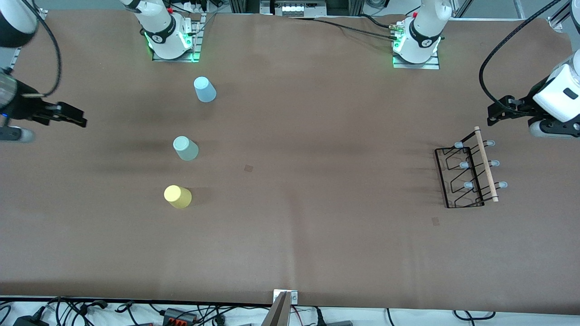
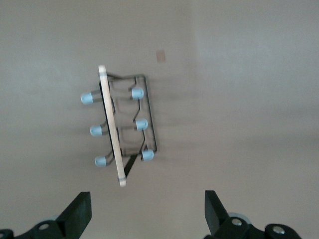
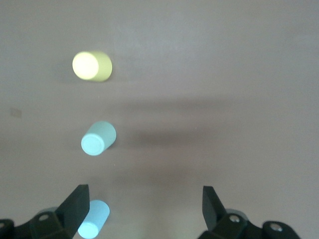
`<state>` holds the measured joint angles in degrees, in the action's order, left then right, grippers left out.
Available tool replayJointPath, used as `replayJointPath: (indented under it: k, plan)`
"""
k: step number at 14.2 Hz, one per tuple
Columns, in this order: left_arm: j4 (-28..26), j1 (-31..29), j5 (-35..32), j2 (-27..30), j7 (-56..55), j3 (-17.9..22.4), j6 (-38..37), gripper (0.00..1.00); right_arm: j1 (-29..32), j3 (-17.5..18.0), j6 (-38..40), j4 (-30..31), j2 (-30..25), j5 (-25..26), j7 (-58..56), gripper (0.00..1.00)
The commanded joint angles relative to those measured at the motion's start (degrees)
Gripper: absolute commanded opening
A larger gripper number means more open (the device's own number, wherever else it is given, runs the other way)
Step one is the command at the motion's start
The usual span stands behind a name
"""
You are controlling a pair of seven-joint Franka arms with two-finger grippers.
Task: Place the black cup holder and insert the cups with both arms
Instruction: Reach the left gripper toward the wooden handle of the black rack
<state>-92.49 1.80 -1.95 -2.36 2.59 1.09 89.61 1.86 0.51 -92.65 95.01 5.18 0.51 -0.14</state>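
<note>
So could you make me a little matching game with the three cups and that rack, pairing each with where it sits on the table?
Things:
1. blue cup
2. green cup
3. yellow cup
4. rack

Places:
A. middle of the cup row
B. toward the left arm's end of the table
C. cup nearest the front camera
D. cup nearest the right arm's base

Pairs: 1-D, 2-A, 3-C, 4-B
</note>
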Motion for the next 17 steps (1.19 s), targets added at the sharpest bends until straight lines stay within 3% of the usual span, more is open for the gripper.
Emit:
replayJointPath:
  k: [1,4,5,9,13,17]
  plan:
    - [1.43,-0.40,0.46,-2.81,0.58,-0.04,-4.17,1.00,-0.98,0.54,0.37,0.44,2.89,-0.07,-0.74,1.00]
    - [0.12,-1.44,0.19,-4.05,1.37,0.40,-11.37,1.00,-4.31,0.54,-3.84,1.57,5.97,0.02,1.88,1.00]
    - [-1.37,-2.67,0.10,-4.23,1.46,0.32,-10.43,1.00,-5.20,0.54,-6.38,3.75,6.24,-0.07,4.77,1.00]
    - [-12.43,-9.52,0.10,-2.48,10.67,0.32,11.23,1.00,-9.76,0.63,-9.48,9.04,4.58,-0.16,10.22,1.00]
    - [-24.12,-10.07,0.10,-1.77,11.04,0.05,34.27,1.00,-12.41,0.54,-9.75,9.05,5.10,-0.16,11.92,1.00]
    - [-28.62,-10.07,0.10,-2.12,11.04,-0.04,40.28,1.00,-12.59,0.54,-9.04,9.05,4.93,0.45,11.74,1.00]
